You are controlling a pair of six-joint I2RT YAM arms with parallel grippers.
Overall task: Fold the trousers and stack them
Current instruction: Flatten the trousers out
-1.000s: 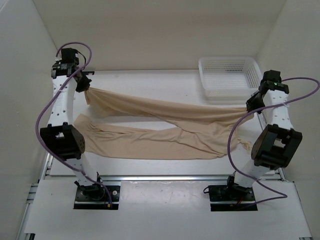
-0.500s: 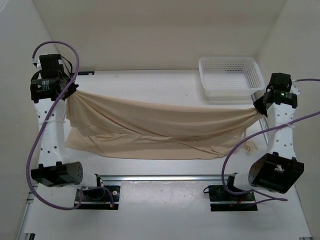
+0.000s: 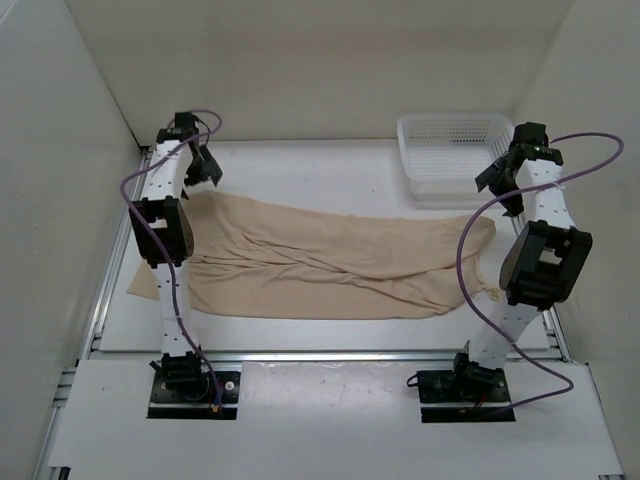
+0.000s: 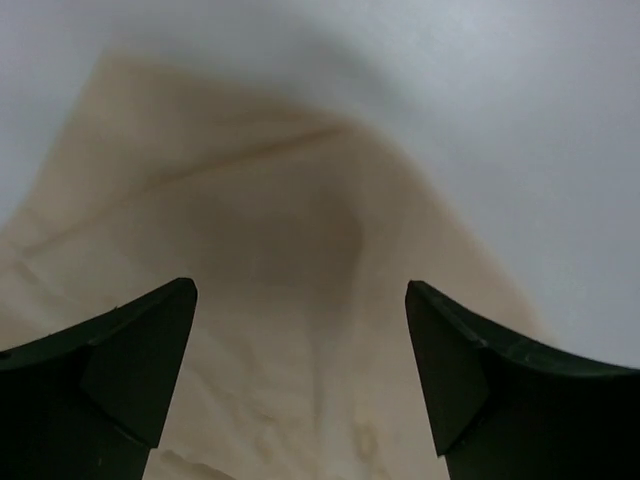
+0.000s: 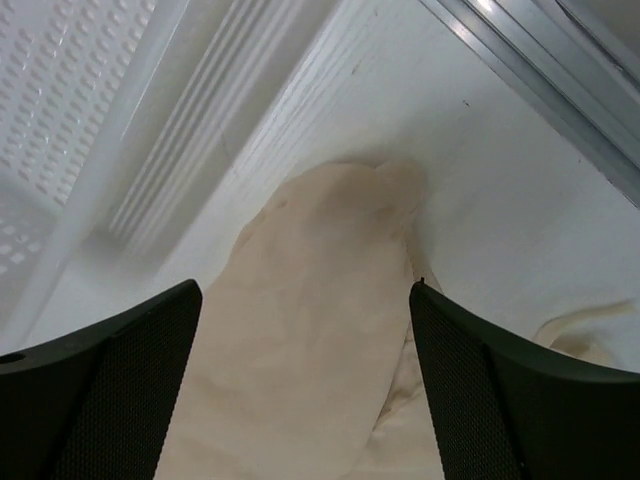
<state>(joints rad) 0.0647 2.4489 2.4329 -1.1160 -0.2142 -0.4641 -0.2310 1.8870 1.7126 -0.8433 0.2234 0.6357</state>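
The beige trousers (image 3: 320, 260) lie spread across the middle of the table, wrinkled, long side running left to right. My left gripper (image 3: 206, 172) hovers over their far left corner, open; in the left wrist view its gripper (image 4: 300, 290) has both fingers wide apart above the trousers (image 4: 260, 240), with nothing between them. My right gripper (image 3: 497, 182) hangs over the far right corner, also open. In the right wrist view the gripper (image 5: 305, 290) stands spread above a rounded end of the trousers (image 5: 320, 300).
A white mesh basket (image 3: 458, 155) stands at the back right, just beyond my right gripper, and its wall (image 5: 70, 110) fills the upper left of the right wrist view. A metal rail (image 5: 560, 70) runs along the table's right edge. White walls enclose the table.
Both grippers have opened and let go of the trousers. The cloth, held stretched in the air before, now lies flat on the table. The left arm has shifted inward, and the right arm toward the far side.
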